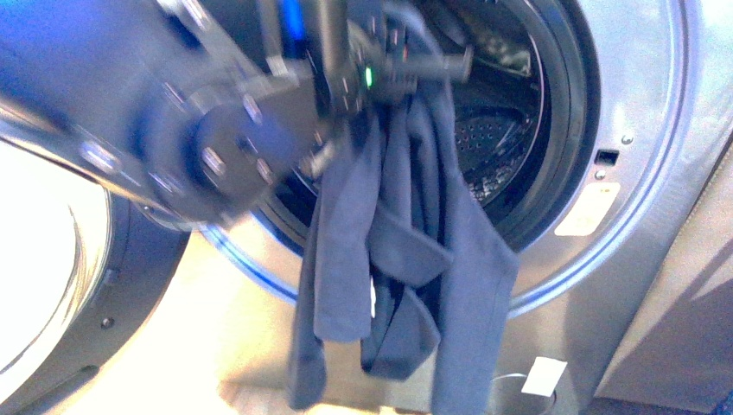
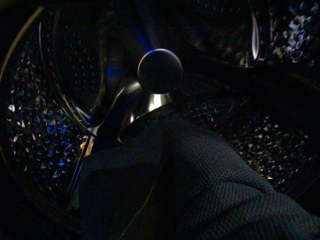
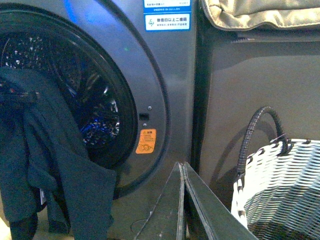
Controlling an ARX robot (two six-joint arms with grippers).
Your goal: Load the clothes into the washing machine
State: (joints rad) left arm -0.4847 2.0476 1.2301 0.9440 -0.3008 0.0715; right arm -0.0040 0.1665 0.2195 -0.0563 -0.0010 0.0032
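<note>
The clothes (image 1: 406, 251), a dark blue-grey garment, hang limp from my left gripper (image 1: 445, 66). It is shut on their top at the upper part of the washing machine's (image 1: 644, 164) open porthole. The legs dangle over the gasket and down the machine's front, outside the steel drum (image 1: 497, 138). The dim left wrist view looks into the perforated drum (image 2: 40, 130); ribbed fabric of the clothes (image 2: 200, 190) covers my fingers. In the right wrist view my right gripper (image 3: 183, 167) is shut and empty, off to the side of the washing machine (image 3: 165, 90) and the hanging clothes (image 3: 50, 165).
The machine's door (image 1: 52, 285) stands swung open at the left. A white woven basket (image 3: 280, 185) with a dark handle sits close beside my right gripper. A grey cabinet (image 3: 250, 90) adjoins the machine, with a beige cloth (image 3: 260, 12) on top.
</note>
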